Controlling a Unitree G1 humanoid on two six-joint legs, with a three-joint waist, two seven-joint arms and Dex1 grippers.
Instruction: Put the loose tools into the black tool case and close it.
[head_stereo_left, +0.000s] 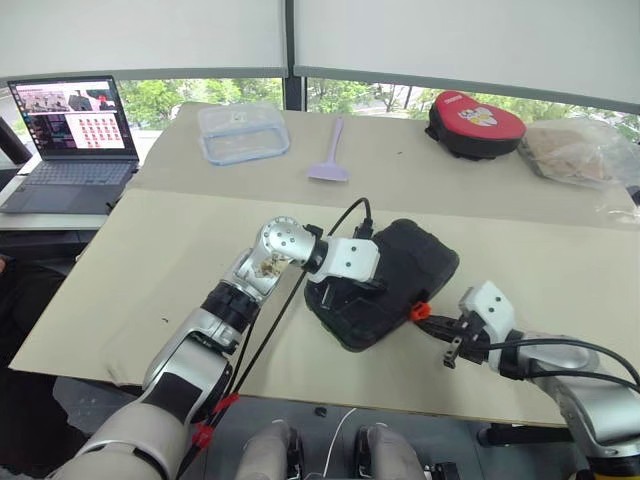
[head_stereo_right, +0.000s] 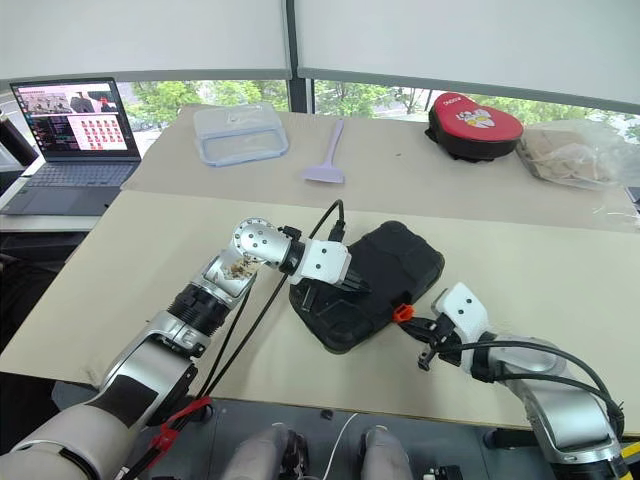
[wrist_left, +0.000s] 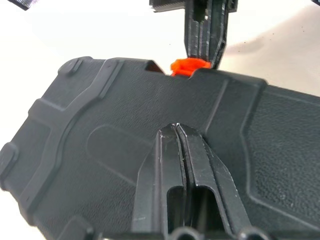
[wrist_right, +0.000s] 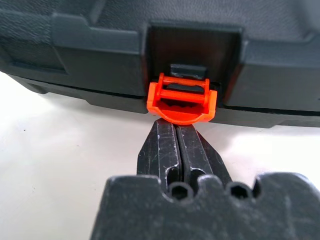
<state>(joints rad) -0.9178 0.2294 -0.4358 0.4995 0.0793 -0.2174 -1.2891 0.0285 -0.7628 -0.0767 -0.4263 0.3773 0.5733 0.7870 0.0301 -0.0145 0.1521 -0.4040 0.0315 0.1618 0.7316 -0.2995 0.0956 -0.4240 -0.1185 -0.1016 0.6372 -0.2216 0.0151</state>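
Right gripper (wrist_right: 176, 131), jaws together, is set under latch (wrist_right: 182, 99); left gripper (wrist_left: 177, 132), jaws together, presses case (head_stereo_left: 385, 280). Latch could be missed if tips slip, lid left unlocked.

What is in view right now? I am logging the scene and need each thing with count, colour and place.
black tool case: one, black, lid down, on the near table between both grippers
orange latch: one, orange, on the case's front edge, hanging open
lilac spatula: one, lilac, far table middle
clear lidded container: one, clear, beside the spatula, toward the laptop
red-and-black pouch: one, far table
clear plastic bag: one, far corner past the pouch
laptop: one, open, on a side desk
left gripper: shut, tips on the case lid
right gripper: shut, tips at the latch
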